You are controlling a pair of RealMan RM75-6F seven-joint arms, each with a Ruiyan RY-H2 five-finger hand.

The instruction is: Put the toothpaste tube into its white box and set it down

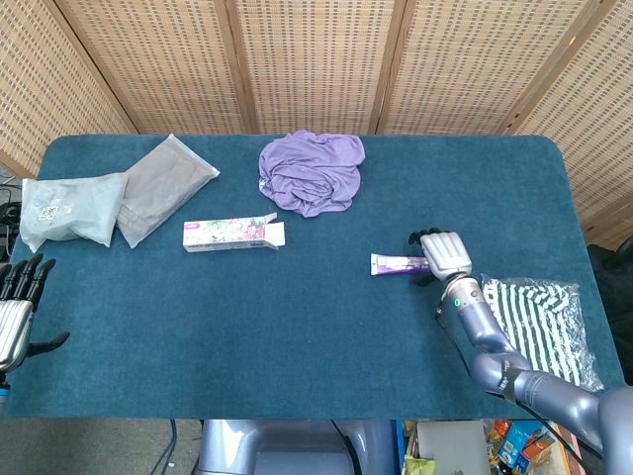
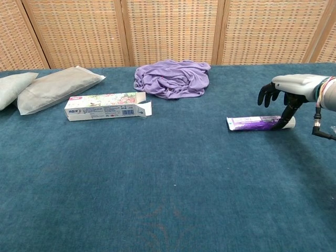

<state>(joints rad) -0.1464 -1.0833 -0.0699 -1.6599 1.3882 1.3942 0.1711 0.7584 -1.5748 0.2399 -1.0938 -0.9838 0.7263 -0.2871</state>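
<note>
L hand (image 1: 18, 307) at near-left tabletop (image 1: 297, 327) edge, fingers spread, grasping nothing. R hand (image 2: 294, 89) over cap end of toothpaste tube (image 2: 257, 123), fingers reaching down to it; whether they grip it, cannot tell. Tube lies flat, right of centre. White box (image 2: 102, 106) well apart to left, flap open toward tube. Far: purple cloth (image 1: 312, 170), grey pouches (image 1: 163, 186).
</note>
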